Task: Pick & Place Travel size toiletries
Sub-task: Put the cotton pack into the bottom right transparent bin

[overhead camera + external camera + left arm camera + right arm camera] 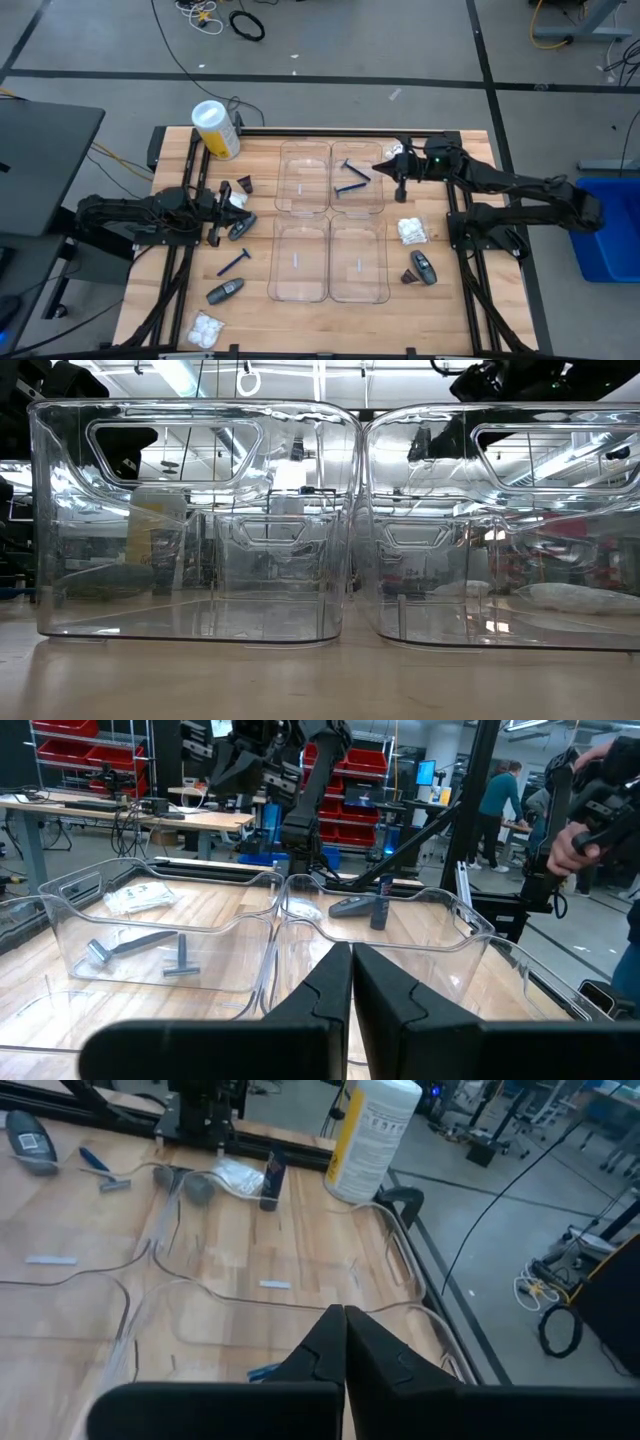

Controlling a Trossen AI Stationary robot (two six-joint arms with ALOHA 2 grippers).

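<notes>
Your toiletries are scattered small: dark grey oval tubes at left centre of the high view, with another at lower left and one at right; white crinkly packets right of the trays; a thin blue razor on the table at lower left. Level across the table, glare through the clear walls blurs nearly everything behind them. Of four clear trays, only the upper-right one holds anything: two razors. Both pincers are closed and empty: the left gripper at left centre, the right gripper at that tray's right edge.
</notes>
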